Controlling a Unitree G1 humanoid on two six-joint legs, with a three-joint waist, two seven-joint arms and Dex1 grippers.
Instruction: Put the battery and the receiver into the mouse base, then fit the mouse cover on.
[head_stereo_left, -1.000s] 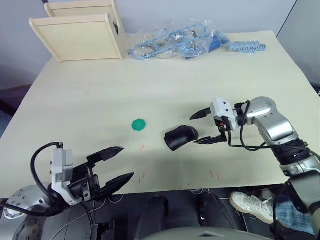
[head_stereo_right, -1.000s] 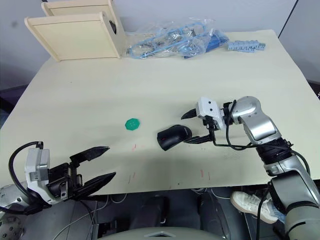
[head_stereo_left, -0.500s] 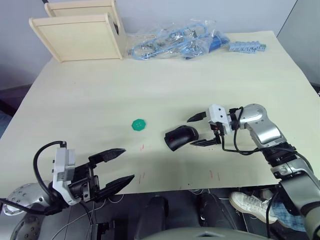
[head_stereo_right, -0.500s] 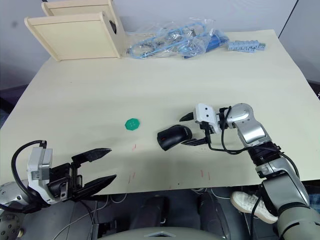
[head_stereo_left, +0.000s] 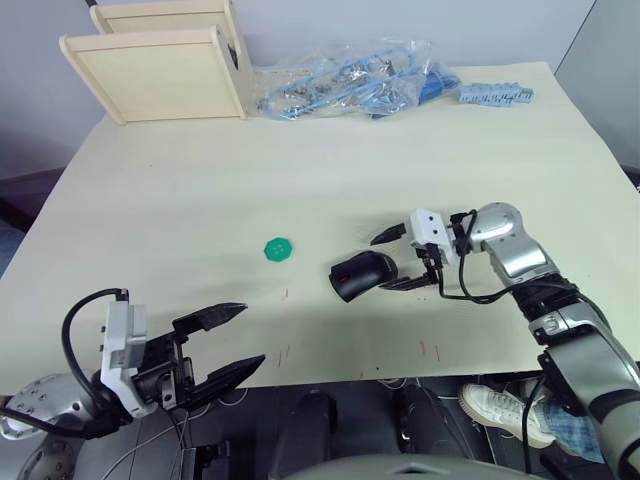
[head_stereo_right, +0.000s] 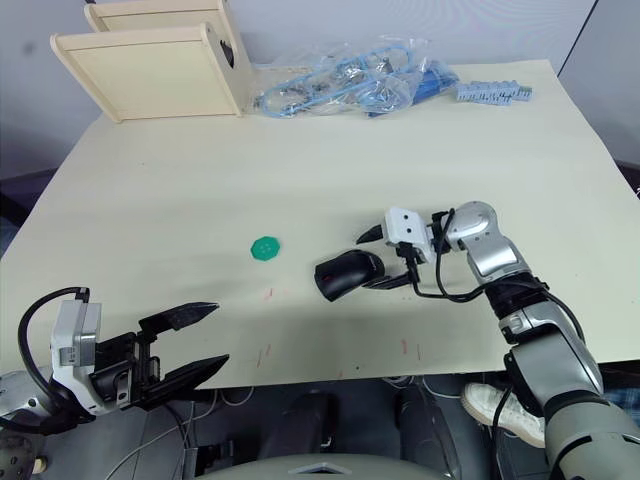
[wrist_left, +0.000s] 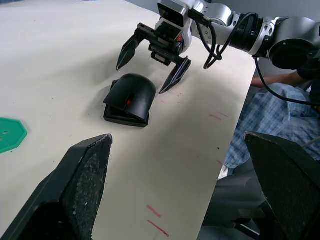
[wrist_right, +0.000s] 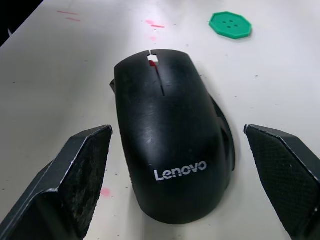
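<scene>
The mouse cover (wrist_right: 170, 145), a glossy black shell with a pale Lenovo mark, lies on top of the mouse base (wrist_right: 227, 147). The base's dark rim sticks out along one side. A bit of red shows through the slot at the cover's front. The mouse sits near the table's front middle (head_stereo_left: 362, 274). My right gripper (head_stereo_left: 385, 263) is open, one finger on each side of the mouse's rear end, not touching it. My left gripper (head_stereo_left: 252, 333) is open and empty at the front left edge. The battery and the receiver are hidden.
A green disc (head_stereo_left: 278, 249) lies left of the mouse. At the back stand wooden trays (head_stereo_left: 155, 70), bags of blue cables (head_stereo_left: 350, 85) and a blue part (head_stereo_left: 495, 95). A person's shoe (head_stereo_left: 500, 405) shows below the table's front right edge.
My right gripper has moved left toward the mouse and now has a finger on each side of its rear end. The mouse has stayed put. The left gripper has sunk slightly.
</scene>
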